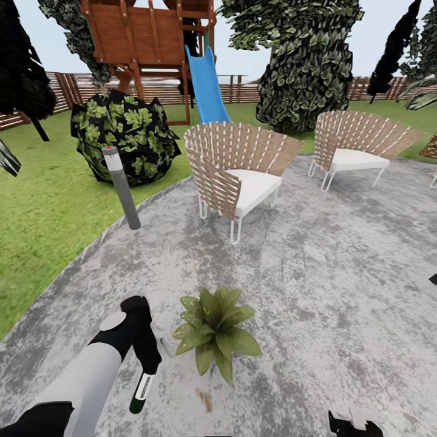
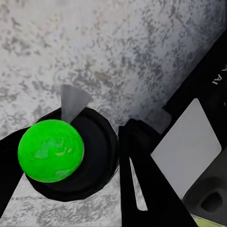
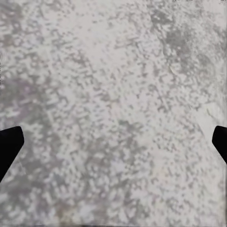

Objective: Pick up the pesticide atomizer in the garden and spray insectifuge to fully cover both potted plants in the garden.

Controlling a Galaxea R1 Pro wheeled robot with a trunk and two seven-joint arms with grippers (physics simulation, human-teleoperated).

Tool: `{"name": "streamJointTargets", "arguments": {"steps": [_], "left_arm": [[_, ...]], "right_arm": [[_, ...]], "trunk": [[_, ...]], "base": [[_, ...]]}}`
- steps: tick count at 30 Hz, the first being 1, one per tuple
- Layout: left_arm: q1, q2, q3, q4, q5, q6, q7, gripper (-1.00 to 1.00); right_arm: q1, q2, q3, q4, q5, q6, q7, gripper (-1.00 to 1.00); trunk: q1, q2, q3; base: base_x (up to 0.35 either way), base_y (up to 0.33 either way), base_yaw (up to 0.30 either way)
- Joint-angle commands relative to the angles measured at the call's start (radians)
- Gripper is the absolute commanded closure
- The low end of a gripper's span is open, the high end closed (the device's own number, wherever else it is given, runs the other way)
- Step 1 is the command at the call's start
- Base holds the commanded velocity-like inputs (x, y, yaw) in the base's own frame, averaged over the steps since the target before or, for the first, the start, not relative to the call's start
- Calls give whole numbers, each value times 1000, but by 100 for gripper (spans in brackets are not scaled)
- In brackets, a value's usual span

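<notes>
Just beside left claw [image 1: 145, 370], clamped on spray bottle [image 1: 141, 391]: potted plant [image 1: 215, 331]. Spraying step; next, aim nozzle at leaves.

Atomizer [image 1: 141, 390] hand-held [image 1: 147, 364] beside plant [image 1: 215, 331]

only readable text "AI" on the robot's own black casing, atomizer label [image 1: 144, 385] marks too blurred

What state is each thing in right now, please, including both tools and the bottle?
pesticide atomizer: held in the left tool, upright over the patio.
left tool: shut on the atomizer.
right tool: open, fingertips wide apart above bare stone.
potted plant: upright on the patio, beside the atomizer, no mist visible.
wicker chairs: upright, unoccupied.
</notes>
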Motion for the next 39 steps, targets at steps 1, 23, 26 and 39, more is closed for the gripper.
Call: {"name": "streamJointTargets", "arguments": {"steps": [1, 23, 26, 39], "left_arm": [[-1, -1, 6, -1, -10, 12, -7, 100], [-1, 5, 5, -1, -29, 30, -1, 100], [-1, 7, 6, -1, -29, 41, -1, 100], [-5, 15, 5, -13, -30, 50, 1, 100]], "right_arm": [[0, 0, 9, 0, -7, -2, -3, -100], [0, 0, 9, 0, -5, -2, 0, -100], [0, -3, 9, 0, -4, -2, 0, -100], [0, 1, 9, 0, -7, -2, -3, -100]], "trunk": [[-1, 0, -1], [-1, 0, -1], [-1, 0, -1], [-1, 0, -1]], "base": [[-222, -205, 274], [17, -144, 217], [-25, -271, 2], [79, -203, 97]]}}
